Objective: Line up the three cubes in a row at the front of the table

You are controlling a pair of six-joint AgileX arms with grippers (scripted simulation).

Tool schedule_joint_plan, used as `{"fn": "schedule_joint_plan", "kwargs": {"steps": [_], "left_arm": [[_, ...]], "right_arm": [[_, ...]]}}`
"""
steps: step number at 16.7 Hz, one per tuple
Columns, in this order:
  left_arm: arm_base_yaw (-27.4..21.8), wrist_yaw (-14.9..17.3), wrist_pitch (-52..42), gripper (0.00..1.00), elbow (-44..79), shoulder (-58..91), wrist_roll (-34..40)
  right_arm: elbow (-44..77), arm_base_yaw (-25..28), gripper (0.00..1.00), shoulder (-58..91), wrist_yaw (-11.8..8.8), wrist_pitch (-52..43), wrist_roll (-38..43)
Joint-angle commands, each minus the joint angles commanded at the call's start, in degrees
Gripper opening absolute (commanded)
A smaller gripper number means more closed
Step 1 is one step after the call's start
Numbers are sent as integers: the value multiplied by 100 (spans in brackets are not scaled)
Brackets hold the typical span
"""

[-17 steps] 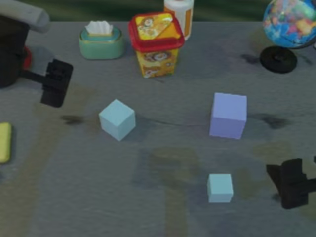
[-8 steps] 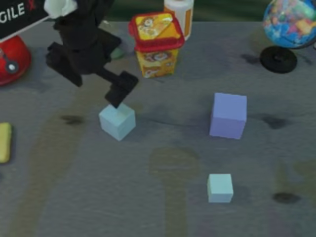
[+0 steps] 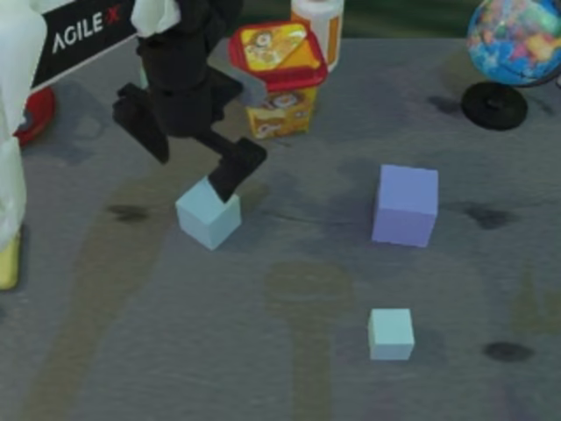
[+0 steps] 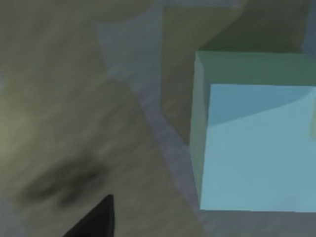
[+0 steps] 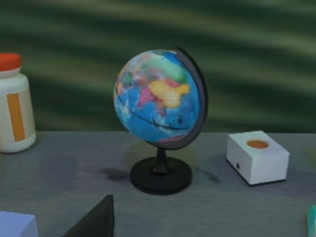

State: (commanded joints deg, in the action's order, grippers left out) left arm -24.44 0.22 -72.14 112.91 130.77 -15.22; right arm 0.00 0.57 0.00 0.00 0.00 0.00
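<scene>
Three cubes rest on the grey table [image 3: 131, 351]. The medium light blue cube [image 3: 209, 215] is left of centre, and it fills much of the left wrist view [image 4: 256, 148]. The large lavender-blue cube [image 3: 406, 205] stands to the right, its corner also showing in the right wrist view [image 5: 15, 224]. The small pale teal cube [image 3: 391, 334] lies nearer the front. My left gripper [image 3: 221, 186] hangs open just above the light blue cube's rear top edge, holding nothing. My right gripper [image 5: 140, 232] is out of the top view, open and empty, facing the globe.
A yellow red-lidded tub [image 3: 277, 77] and a white bottle [image 3: 317, 22] stand at the rear behind my left arm. A globe [image 3: 513, 53] stands at the rear right, with a white box [image 5: 256, 157] beside it. A red object [image 3: 35, 114] and a yellow one [image 3: 9, 259] sit at the left edge.
My left arm swung in from the left rear and came down over the light blue cube. My right arm left the front right of the top view. The cubes have not moved.
</scene>
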Motion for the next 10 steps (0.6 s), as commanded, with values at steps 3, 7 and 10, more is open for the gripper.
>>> {"fn": "schedule_joint_plan", "kwargs": {"steps": [3, 7, 10], "left_arm": [[28, 1, 29, 100, -33, -6, 2], [13, 2, 688, 100, -513, 174, -13], [12, 4, 1451, 100, -1005, 387, -13]], "right_arm": [[0, 0, 100, 0, 0, 0, 0], [0, 0, 100, 0, 0, 0, 0], [0, 0, 100, 0, 0, 0, 0]]}}
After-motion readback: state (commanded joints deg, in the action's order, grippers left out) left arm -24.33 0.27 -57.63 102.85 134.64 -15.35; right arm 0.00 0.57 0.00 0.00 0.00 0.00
